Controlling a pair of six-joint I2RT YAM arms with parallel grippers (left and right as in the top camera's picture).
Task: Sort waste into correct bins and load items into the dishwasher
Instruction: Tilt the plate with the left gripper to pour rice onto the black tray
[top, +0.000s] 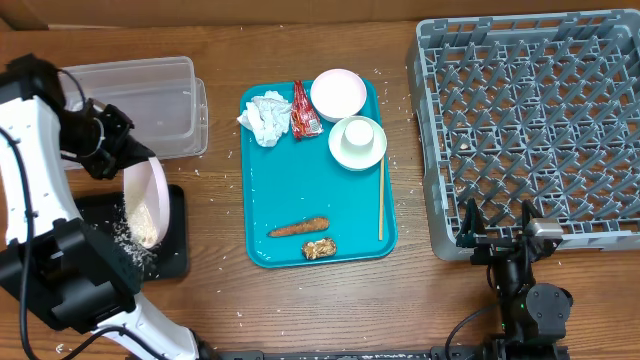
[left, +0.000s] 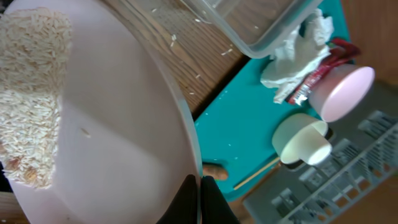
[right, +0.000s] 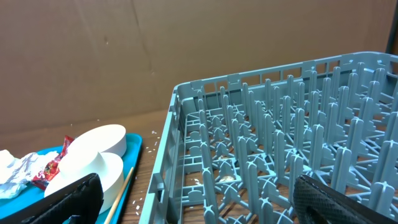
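L tool (left: 200, 186) is pinching the rim of the tilted white plate (top: 147, 195), rice (left: 31, 93) heaped at its low edge over the black tray (top: 178, 240), while R tool (top: 497, 226), jaws wide w/ nothing between, is hanging at the grey rack's (top: 530, 120) front edge, bare desk (top: 412, 200) alongside.

- My left gripper (top: 128, 152) pinches the rim of the pale round plate (top: 147, 203), which is tipped on edge over the black tray (top: 175, 250). Rice (top: 130, 243) clings to the plate's face and lies scattered on the tray below.
- The clear plastic tub (top: 150, 100) sits just behind.
- The teal tray (top: 300, 180) carries a crumpled napkin (top: 265, 118), red wrapper (top: 304, 110), pale bowl (top: 338, 94), white cup (top: 357, 142), chopstick (top: 380, 195), carrot stick (top: 298, 228) and brown lump (top: 320, 249).
- My right gripper (top: 497, 228), fingers spread and empty, hovers at the grey dish rack (top: 530, 120)'s near edge.
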